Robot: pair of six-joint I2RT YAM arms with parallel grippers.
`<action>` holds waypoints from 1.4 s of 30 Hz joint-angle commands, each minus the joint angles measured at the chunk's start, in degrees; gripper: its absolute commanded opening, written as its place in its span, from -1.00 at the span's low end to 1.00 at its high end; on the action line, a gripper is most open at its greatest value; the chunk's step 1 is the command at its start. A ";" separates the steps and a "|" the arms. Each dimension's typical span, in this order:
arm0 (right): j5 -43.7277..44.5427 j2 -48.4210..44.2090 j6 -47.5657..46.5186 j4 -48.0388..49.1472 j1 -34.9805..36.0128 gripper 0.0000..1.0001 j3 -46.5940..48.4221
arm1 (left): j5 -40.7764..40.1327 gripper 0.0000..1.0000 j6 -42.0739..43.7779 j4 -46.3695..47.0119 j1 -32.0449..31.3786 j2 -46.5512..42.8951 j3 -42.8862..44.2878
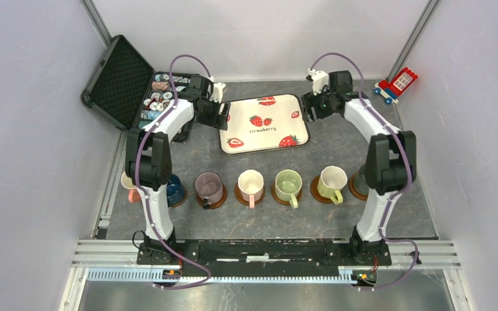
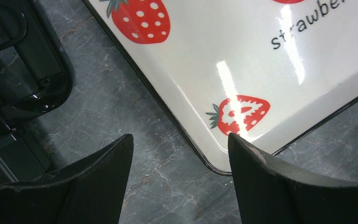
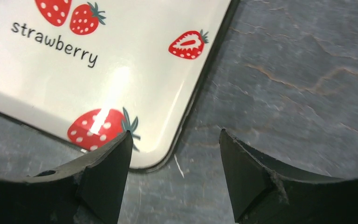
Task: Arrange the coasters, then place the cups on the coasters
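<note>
brown wooden coasters (image 1: pixel 238 193) ran in one line from left to right across the near part of the bench (image 1: pixel 337 146), just ahead of the arm bases, and each one that showed carried a cup. from the left these were the pink cup (image 1: pixel 130 193), half hidden behind the left arm, the navy cup (image 1: pixel 175 191), the mauve cup (image 1: pixel 208 184), the cream-white cup (image 1: pixel 251 183), the light green cup (image 1: pixel 288 183) and the yellow-green cup (image 1: pixel 332 180). at the right end a dark cup (image 1: pixel 359 178) showed only as a sliver behind the right arm, so how it sat could not be told.

both claws were at the far end, well apart from that row. the left claw (image 2: pixel 181 136) hung at the left edge of the strawberry tray (image 2: pixel 261 70), its fingers apart with only the tray's near left corner and bare bench between them. the right claw (image 3: pixel 175 132) hung at the tray's near right corner, likewise spread and holding nothing.

so the tray lay between the two claws, and every cup lay on the base side of them. by my reading the arranging looked done or nearly so. should a cup need a nudge, the left arm was nearer for pink, navy and mauve, the right arm for yellow-green and the dark one, and either would have to draw back toward its base.
</note>
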 commanded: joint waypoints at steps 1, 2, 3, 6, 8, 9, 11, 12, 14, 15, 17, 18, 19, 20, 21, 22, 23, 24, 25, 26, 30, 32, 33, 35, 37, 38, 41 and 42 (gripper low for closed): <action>3.55 5.53 2.35 2.74 0.86 0.46 5.52 | -0.85 0.59 -5.02 0.65 0.57 1.80 0.88; 3.81 6.89 2.43 2.84 0.87 0.44 6.19 | -0.66 0.58 -4.83 0.64 0.56 2.20 0.88; 4.24 7.98 2.44 3.05 0.89 0.39 6.61 | -0.56 0.58 -4.56 0.64 0.62 2.71 0.93; 4.73 10.23 2.18 3.63 0.87 0.29 6.80 | -1.23 0.54 -3.84 0.51 0.64 4.40 1.44; 4.92 11.58 2.17 3.67 0.95 0.21 6.94 | -1.25 0.51 -3.43 0.37 0.73 5.41 1.68; 4.92 12.21 2.10 3.54 0.98 0.16 6.86 | -1.15 0.49 -3.20 0.41 0.73 5.83 1.80; 4.67 13.12 2.09 3.38 0.98 0.06 6.45 | -0.60 0.44 -2.88 0.35 0.82 6.78 2.14; 4.65 13.43 2.04 3.23 1.02 0.01 6.10 | -0.21 0.42 -2.67 0.28 0.82 7.24 2.35; 4.23 13.61 2.02 2.77 1.00 -0.07 5.06 | 0.64 0.34 -2.60 -0.02 0.91 8.13 3.17; 3.98 13.40 2.15 2.53 0.98 -0.10 4.15 | 0.91 0.30 -2.61 -0.04 0.91 8.43 3.45; 3.45 12.51 2.34 2.42 0.97 -0.24 1.73 | 1.90 0.19 -2.60 -0.06 0.91 8.81 3.77; 3.10 11.71 2.50 2.70 0.98 -0.34 0.28 | 2.41 0.13 -2.67 -0.07 0.91 8.89 3.86; 2.92 10.73 2.74 2.96 0.95 -0.42 -1.60 | 2.96 0.07 -2.67 -0.07 0.91 8.99 3.79; 2.81 10.00 2.99 3.30 0.96 -0.46 -3.10 | 3.39 -0.01 -2.65 -0.07 0.91 9.04 3.65; 2.74 9.02 3.18 3.49 0.98 -0.50 -4.75 | 3.93 -0.08 -2.59 -0.07 0.91 9.02 3.46; 2.76 8.24 3.34 3.69 0.97 -0.52 -6.14 | 4.35 -0.14 -2.34 -0.11 0.91 8.95 3.27; 2.74 7.20 3.64 3.88 0.98 -0.53 -7.75 | 4.46 -0.20 -2.24 -0.24 0.91 8.89 2.89; 2.54 6.30 4.02 4.10 0.98 -0.61 -9.27 | 4.50 -0.26 -1.96 -0.24 0.91 8.71 2.55; 2.28 5.48 4.43 4.34 0.97 -0.63 -10.57 | 4.47 -0.31 -1.91 -0.20 0.91 8.51 2.10; 1.99 4.57 5.15 4.74 0.98 -0.64 -12.15 | 4.27 -0.33 -1.62 -0.20 0.91 8.35 1.77; 0.76 2.24 6.75 6.14 1.28 -0.60 -16.39 | 4.04 -0.39 -1.43 0.36 0.91 7.93 0.76; 0.28 1.90 7.08 6.29 1.54 -0.56 -17.02 | 3.71 -0.39 -1.18 0.40 0.91 7.85 0.62; 0.23 1.74 7.08 6.42 1.66 -0.50 -17.13 | 3.32 -0.38 -0.85 0.37 0.91 7.84 0.62; 0.25 1.42 6.85 6.38 1.72 -0.27 -16.52 | 1.91 -0.22 -0.56 0.02 0.91 7.46 0.87; 1.58 1.00 6.37 5.25 1.57 0.00 -14.67 | 1.72 0.03 -0.14 -0.65 1.00 6.39 1.47; 1.85 0.55 5.88 4.64 1.38 0.10 -13.43 | 1.73 0.15 -0.07 -0.92 1.08 5.46 1.65; 2.44 -1.77 5.07 3.35 0.59 0.44 -11.11 | 2.44 0.45 1.29 -2.53 1.13 1.90 2.84; 2.57 -2.71 4.54 2.97 0.36 0.58 -10.24 | 1.67 0.55 1.41 -2.70 1.17 0.66 3.12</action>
